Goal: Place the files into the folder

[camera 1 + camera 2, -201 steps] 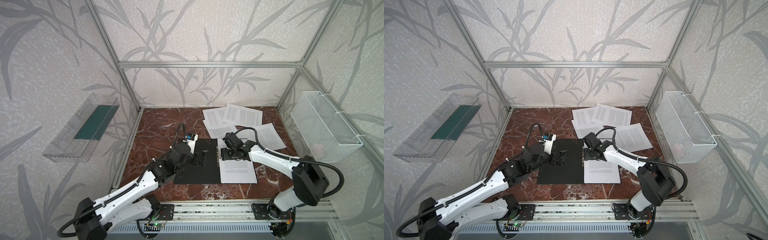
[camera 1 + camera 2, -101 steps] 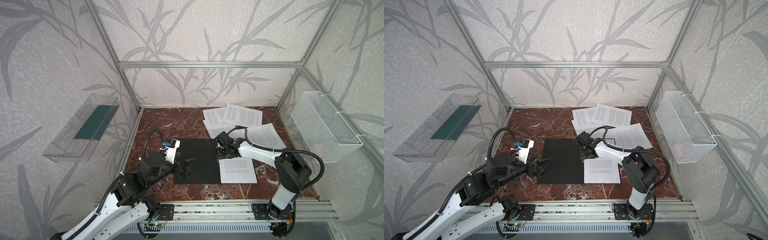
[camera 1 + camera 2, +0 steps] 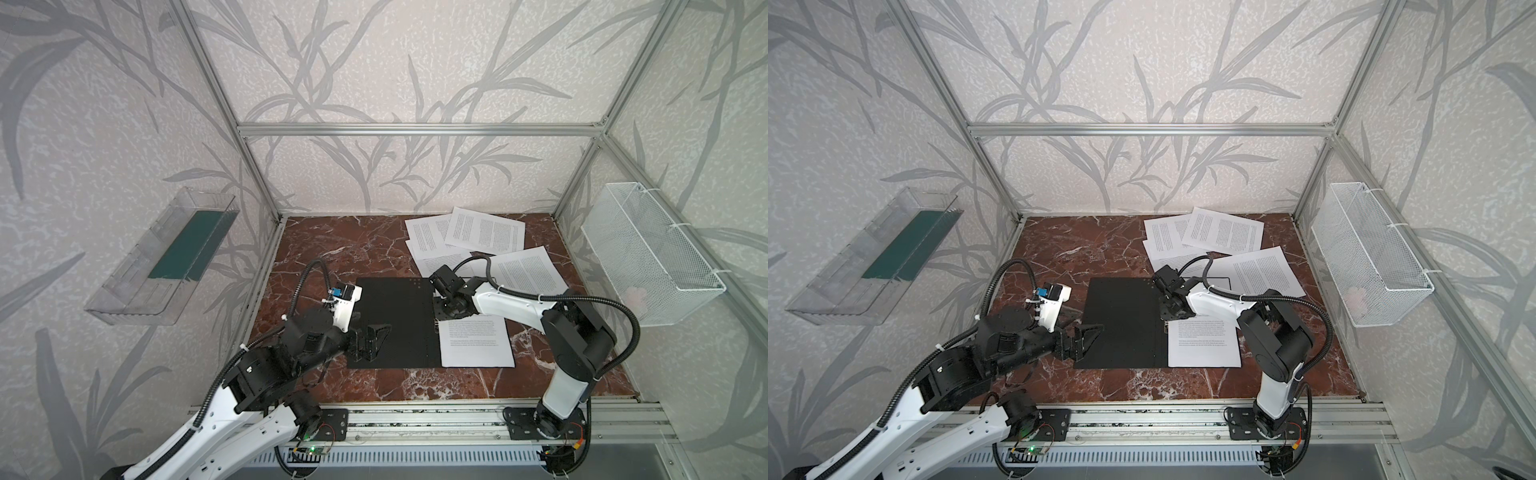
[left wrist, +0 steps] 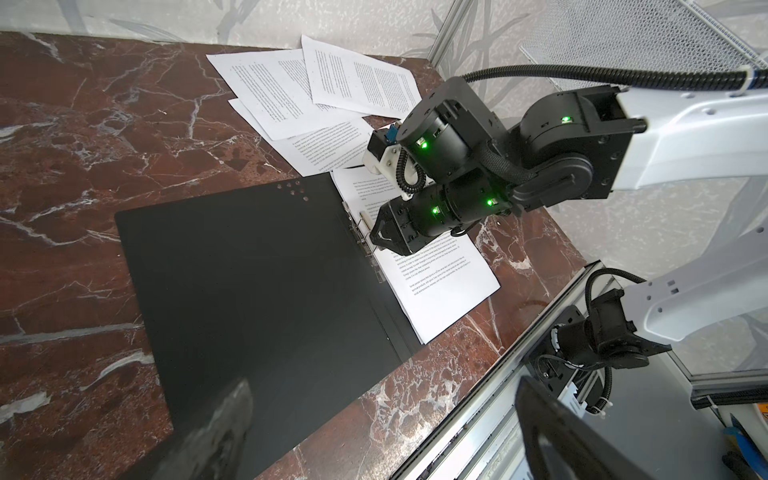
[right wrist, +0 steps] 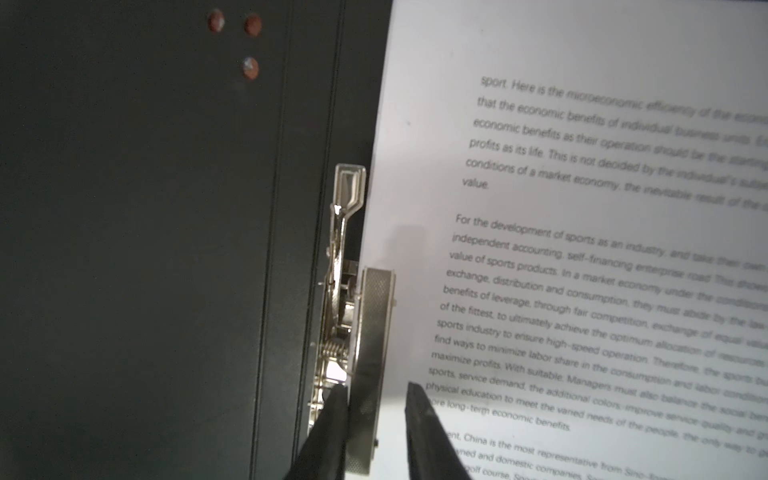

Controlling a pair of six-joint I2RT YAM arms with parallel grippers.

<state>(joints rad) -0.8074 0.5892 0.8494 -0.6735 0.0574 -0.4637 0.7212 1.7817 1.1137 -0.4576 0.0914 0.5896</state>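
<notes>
So far only one sheet (image 3: 473, 345) lies on the right half of the open folder (image 3: 395, 320), black inside up at the worktop's (image 3: 332, 249) middle; the other files (image 3: 484, 230) are scattered behind it, unfiled. Right jaws stand narrowly apart astride the spine clip (image 5: 347, 266), not visibly clamped; left jaws gape empty over the folder's left cover. Red marble, leaf-patterned walls, a wire basket (image 3: 648, 257) hung right
</notes>
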